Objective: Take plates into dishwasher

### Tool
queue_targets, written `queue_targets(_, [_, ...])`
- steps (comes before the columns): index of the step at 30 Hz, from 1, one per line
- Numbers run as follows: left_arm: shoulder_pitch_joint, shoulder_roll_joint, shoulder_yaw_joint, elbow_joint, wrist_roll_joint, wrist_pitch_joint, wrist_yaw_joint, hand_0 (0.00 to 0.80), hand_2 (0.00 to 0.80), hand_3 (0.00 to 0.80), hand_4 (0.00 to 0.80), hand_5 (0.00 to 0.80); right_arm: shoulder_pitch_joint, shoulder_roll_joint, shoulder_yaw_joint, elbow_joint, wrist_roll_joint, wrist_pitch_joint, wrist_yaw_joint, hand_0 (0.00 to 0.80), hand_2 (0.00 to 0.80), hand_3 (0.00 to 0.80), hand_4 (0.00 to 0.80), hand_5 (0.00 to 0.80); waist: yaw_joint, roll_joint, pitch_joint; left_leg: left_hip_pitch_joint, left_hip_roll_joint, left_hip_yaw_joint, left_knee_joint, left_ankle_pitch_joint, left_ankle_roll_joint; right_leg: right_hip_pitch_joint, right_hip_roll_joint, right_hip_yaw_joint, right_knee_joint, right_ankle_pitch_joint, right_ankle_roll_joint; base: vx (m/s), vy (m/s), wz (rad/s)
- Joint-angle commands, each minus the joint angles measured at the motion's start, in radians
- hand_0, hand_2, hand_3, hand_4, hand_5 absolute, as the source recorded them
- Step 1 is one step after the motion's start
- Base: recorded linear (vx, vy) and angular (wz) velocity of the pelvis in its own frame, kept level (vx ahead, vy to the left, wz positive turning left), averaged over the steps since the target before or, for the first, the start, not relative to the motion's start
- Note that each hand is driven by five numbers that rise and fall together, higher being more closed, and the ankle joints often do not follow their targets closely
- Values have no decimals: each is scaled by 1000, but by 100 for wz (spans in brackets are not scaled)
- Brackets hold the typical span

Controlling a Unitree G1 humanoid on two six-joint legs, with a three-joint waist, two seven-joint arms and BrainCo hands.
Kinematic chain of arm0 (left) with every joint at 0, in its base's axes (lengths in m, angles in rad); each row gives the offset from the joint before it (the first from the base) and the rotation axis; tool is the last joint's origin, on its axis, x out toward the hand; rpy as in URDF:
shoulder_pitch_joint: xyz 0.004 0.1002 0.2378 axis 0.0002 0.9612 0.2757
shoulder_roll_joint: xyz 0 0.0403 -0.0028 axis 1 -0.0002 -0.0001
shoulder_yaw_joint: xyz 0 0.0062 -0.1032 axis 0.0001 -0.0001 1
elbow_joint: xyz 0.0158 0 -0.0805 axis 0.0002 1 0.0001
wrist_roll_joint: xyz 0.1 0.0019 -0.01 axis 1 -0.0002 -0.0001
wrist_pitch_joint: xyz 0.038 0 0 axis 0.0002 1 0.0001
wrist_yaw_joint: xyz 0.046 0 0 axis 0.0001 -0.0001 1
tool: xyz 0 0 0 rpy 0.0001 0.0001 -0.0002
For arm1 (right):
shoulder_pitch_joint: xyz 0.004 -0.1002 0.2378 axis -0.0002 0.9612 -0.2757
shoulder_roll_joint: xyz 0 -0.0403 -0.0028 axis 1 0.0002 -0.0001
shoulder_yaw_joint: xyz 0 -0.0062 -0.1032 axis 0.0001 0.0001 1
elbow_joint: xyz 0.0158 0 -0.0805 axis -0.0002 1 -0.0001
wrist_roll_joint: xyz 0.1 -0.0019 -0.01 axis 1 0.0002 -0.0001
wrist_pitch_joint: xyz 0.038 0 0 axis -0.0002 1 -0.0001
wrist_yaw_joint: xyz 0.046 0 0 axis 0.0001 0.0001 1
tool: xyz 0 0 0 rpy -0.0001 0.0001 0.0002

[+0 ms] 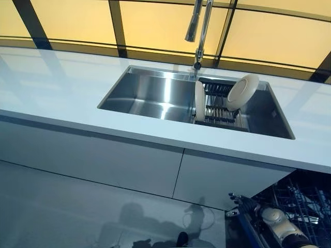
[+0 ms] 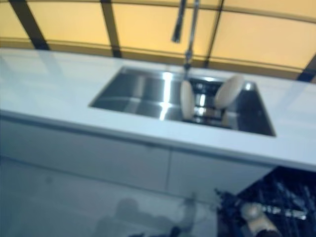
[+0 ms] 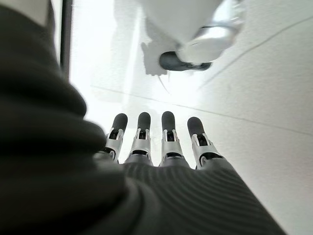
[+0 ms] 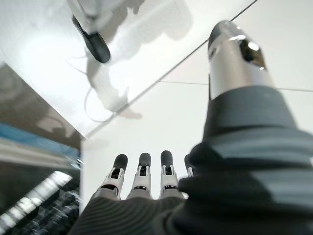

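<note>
Two white plates stand in a dark wire rack point(image 1: 220, 109) in the right part of the steel sink point(image 1: 150, 95). One plate point(image 1: 199, 101) stands upright, edge-on. The other plate point(image 1: 242, 92) leans back to the right. They also show in the right eye view point(image 2: 186, 99). The open dishwasher's wire rack point(image 1: 302, 201) is at the lower right, below the counter. My left hand point(image 3: 168, 139) hangs over the floor, fingers straight, holding nothing. My right hand point(image 4: 142, 181) also hangs with straight fingers and holds nothing; the dishwasher rack point(image 4: 44, 208) lies beside it.
A tall tap point(image 1: 199, 31) rises behind the sink. The white counter point(image 1: 62, 88) runs left and right of the sink, with flat cabinet fronts point(image 1: 103, 160) below and a light tiled floor point(image 1: 62, 212) in front.
</note>
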Motion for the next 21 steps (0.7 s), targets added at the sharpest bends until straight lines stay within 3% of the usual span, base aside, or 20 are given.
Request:
queue_targets(1, [0,79,42,-12,44,20,-9,0,0,0,0,0,-27,-47,19,-168,77,45,231,0,0,0,0,0,-3,-33,21,19,-68,41,63,-74,97,-36,-100,39,-38,108,167,6,-26,-4])
queue_targets(5, [-2,93,45,-9,56,21,-22,0,0,0,0,0,-40,-115,6,-335,207,145,469,0,0,0,0,0,-7,-39,23,31,-66,53,55,-70,95,-37,-105,35,-25,116,176,24,-18,-4])
queue_targets(6, [-2,93,45,-9,56,21,-22,0,0,0,0,0,-40,-115,6,-335,207,145,469,0,0,0,0,0,-7,-39,23,31,-66,53,55,-70,95,-37,-105,35,-25,116,176,30,-15,-3])
queue_targets(7, [-1,96,47,-1,71,14,-27,0,0,0,0,0,-48,-135,-1,-399,277,190,571,0,0,0,0,0,-6,-42,23,35,-68,55,52,-68,96,-40,-109,36,-15,126,182,35,-13,-2])
queue_targets(10, [-7,104,44,20,88,1,-37,0,0,0,0,0,-80,-154,-25,-537,455,302,727,0,0,0,0,0,-8,-46,22,46,-68,57,46,-66,94,-46,-115,35,-4,139,190,38,-10,-1])
queue_targets(13, [-9,106,39,41,108,-12,-45,0,0,0,0,0,-133,-137,-66,-651,655,403,775,0,0,0,0,0,-7,-47,17,56,-66,61,45,-69,91,-46,-119,33,3,144,193,41,-1,-1])
queue_targets(17, [-8,96,25,61,126,-25,-42,0,0,0,0,0,-263,-115,-149,-721,956,424,571,0,0,0,0,0,-3,-40,1,74,-65,61,37,-76,90,-43,-122,31,6,146,197,58,12,-3])
queue_targets(21, [7,76,29,55,144,-32,-35,0,0,0,0,0,-399,-158,-296,-578,1136,335,308,0,0,0,0,0,0,-25,-17,96,-59,61,30,-92,85,-33,-123,20,8,124,192,59,22,-4])
